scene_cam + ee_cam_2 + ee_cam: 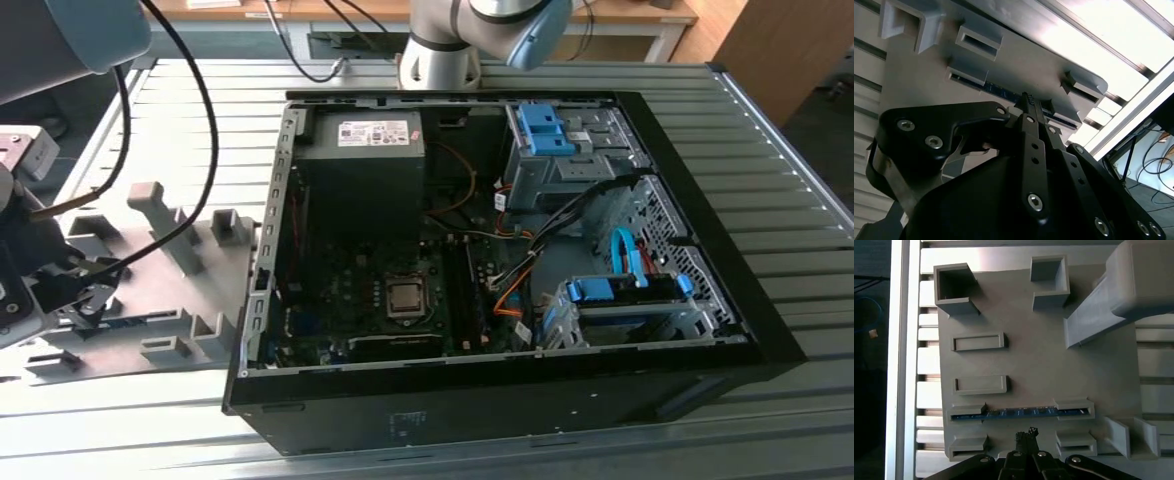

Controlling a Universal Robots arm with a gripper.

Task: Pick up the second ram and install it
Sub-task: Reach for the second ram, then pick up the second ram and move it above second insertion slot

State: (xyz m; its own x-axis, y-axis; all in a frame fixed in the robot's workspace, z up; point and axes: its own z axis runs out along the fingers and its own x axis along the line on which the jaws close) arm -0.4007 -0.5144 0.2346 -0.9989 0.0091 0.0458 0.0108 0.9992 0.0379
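The gripper (1026, 432) hangs over the grey slotted holder (1054, 365), which lies on the slatted metal table (774, 130) at the exterior view's left, just beside the open computer case (747, 300). Its dark fingertips (1028, 97) are pressed together with nothing between them. The second ram (1019, 413), a thin blue-green strip, stands on edge in the holder, its two ends seated in a pair of grey brackets. In both wrist views the closed tips sit very near the stick's middle, just to one side of it.
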